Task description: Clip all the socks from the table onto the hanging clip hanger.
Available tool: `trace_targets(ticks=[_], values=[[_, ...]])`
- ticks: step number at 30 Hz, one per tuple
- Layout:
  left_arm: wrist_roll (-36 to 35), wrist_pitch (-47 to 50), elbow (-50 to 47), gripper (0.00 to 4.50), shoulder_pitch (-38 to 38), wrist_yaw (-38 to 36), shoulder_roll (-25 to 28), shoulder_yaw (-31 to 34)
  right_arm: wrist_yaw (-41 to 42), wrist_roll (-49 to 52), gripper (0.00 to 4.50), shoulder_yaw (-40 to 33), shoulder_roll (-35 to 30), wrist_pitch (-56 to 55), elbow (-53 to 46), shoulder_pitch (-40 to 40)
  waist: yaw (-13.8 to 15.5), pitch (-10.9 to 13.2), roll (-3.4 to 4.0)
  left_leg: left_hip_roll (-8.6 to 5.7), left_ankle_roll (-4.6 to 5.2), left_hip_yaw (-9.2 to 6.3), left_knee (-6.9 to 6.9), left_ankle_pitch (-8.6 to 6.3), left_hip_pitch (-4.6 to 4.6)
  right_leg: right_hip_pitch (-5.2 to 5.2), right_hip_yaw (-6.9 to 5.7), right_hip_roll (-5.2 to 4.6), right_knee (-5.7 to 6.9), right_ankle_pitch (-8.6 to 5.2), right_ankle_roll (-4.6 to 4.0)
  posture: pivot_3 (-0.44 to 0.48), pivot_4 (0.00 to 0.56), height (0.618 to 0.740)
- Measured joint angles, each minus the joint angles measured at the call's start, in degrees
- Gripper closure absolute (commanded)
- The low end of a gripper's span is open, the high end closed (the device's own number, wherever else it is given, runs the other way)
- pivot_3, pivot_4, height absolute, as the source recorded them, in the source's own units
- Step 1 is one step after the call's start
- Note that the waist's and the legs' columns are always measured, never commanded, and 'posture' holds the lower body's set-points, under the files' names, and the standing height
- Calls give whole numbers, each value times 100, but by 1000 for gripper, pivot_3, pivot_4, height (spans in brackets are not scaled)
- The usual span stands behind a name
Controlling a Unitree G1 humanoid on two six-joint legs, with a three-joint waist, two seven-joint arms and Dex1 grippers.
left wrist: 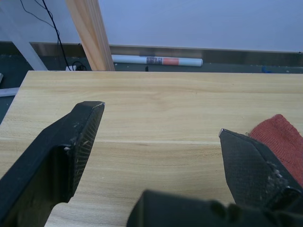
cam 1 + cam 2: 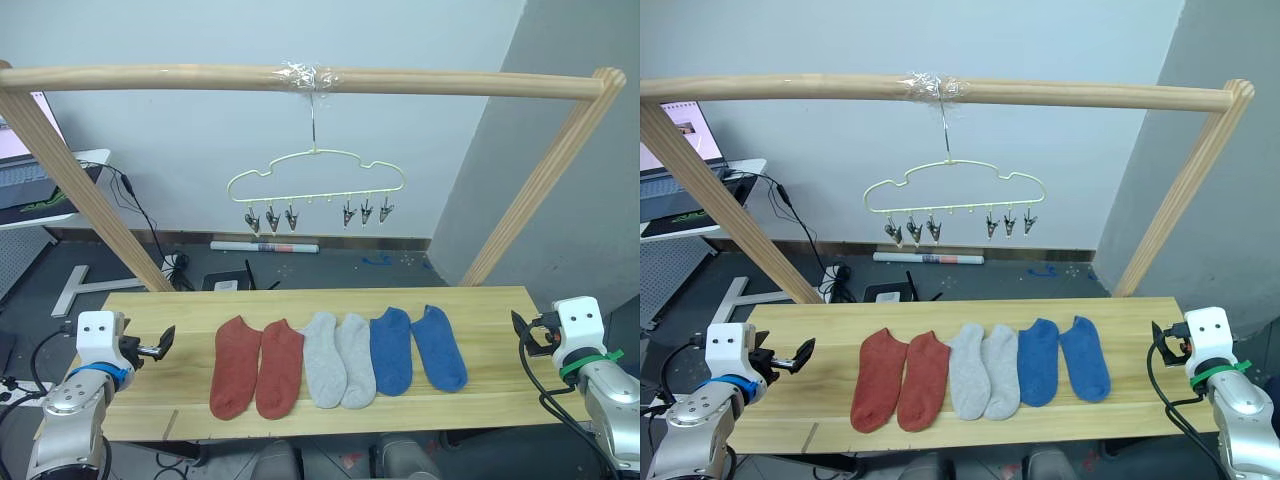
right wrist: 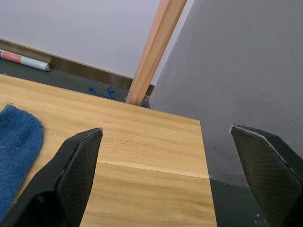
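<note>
Six socks lie in a row across the middle of the table [image 2: 480, 310] — two red socks [image 2: 256, 366] on the robot's left, two grey socks [image 2: 338, 360] in the centre, two blue socks [image 2: 416, 348] on the right, each pair side by side and touching or nearly so. Above and behind them the clip hanger [image 2: 316, 185] hangs by its hook from a wooden pole [image 2: 150, 78], taped at the top; its six clips are bare. The left gripper [image 2: 162, 344] hovers over the table's left end, fingers spread apart, near the red pair. The right gripper [image 3: 170, 156] sits at the table's right edge — fingers wide apart, holding nothing
</note>
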Motion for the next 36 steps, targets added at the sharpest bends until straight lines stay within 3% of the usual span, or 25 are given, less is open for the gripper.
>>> trace_targets(ticks=[11,16,22,25,30,36], values=[[-101,243,-459,32,200,113,1,27,-2,-72,0,-24,-151,-136,73,66,-3,0,-1,5,0,5,-1,0,0,-3,17,1,-1,0,0,-119,99,740],[-845,427,-1055,32,350,-540,12,262,-85,-217,0,-24,-151,-416,73,141,-14,1,0,6,0,16,-2,0,3,-6,18,2,-1,0,0,-121,105,740],[-1269,812,-1734,32,380,-667,12,446,379,22,0,-14,-208,-445,58,155,-17,5,-1,7,0,20,-2,-1,7,-4,25,3,-1,-1,1,-126,117,740],[-1405,897,-2110,615,382,-736,9,447,596,99,0,-9,-276,-445,-43,145,-16,16,2,7,0,21,-2,-1,8,-4,28,3,-1,-1,1,-126,123,740],[-1511,910,-2604,2076,362,-801,7,419,842,142,0,76,-399,-442,-158,-54,-17,41,4,6,0,23,-2,-1,11,-4,32,10,-2,-1,1,-122,134,740],[-1526,1316,-2997,2076,-143,-608,-70,59,1424,450,0,579,-491,-140,-621,-617,-17,107,15,7,1,19,0,0,11,-3,32,19,-2,-1,7,-139,142,740]])
